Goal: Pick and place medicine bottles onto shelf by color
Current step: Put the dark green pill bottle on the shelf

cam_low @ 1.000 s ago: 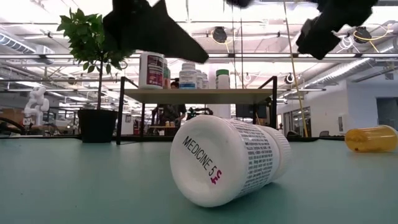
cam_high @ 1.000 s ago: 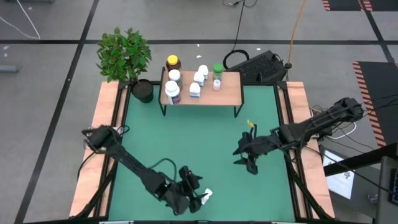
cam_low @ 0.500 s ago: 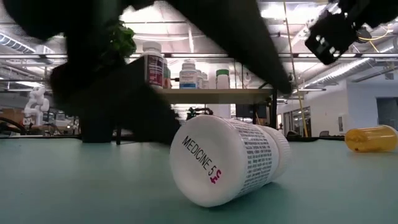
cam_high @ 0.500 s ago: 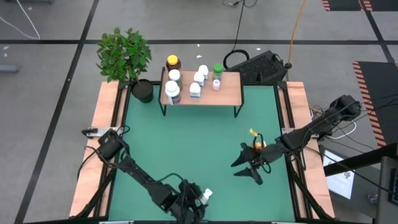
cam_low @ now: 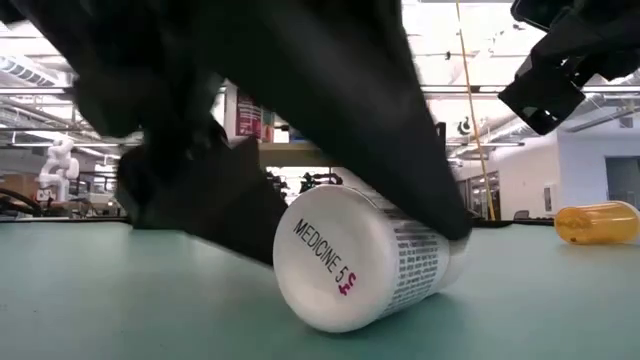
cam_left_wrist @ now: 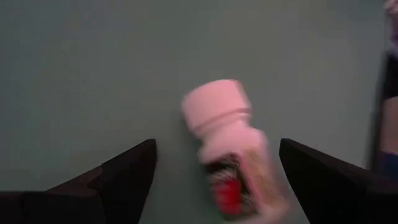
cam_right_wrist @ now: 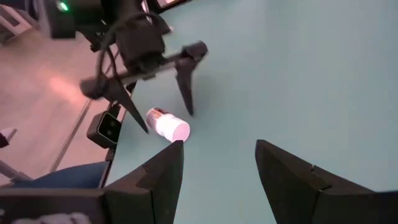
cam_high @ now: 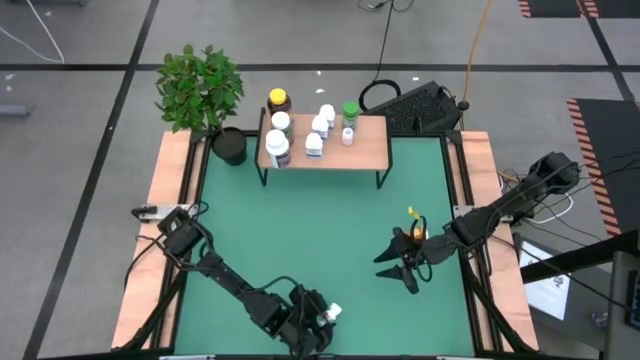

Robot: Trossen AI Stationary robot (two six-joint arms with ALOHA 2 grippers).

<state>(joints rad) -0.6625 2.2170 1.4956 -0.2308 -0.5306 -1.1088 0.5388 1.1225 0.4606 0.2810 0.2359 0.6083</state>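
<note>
In the low view the left arm (cam_low: 250, 110) fills most of the frame as a dark blur, hiding nearly all of the shelf (cam_low: 300, 150) and the bottles on it (only a scrap of one label peeks through). The white bottle (cam_left_wrist: 233, 155) in the left wrist view is smeared, its label unreadable. The amber bottle (cam_low: 598, 222) is cut by the low view's right edge. The shelf bottles' labels in the high view are too small to read.
</note>
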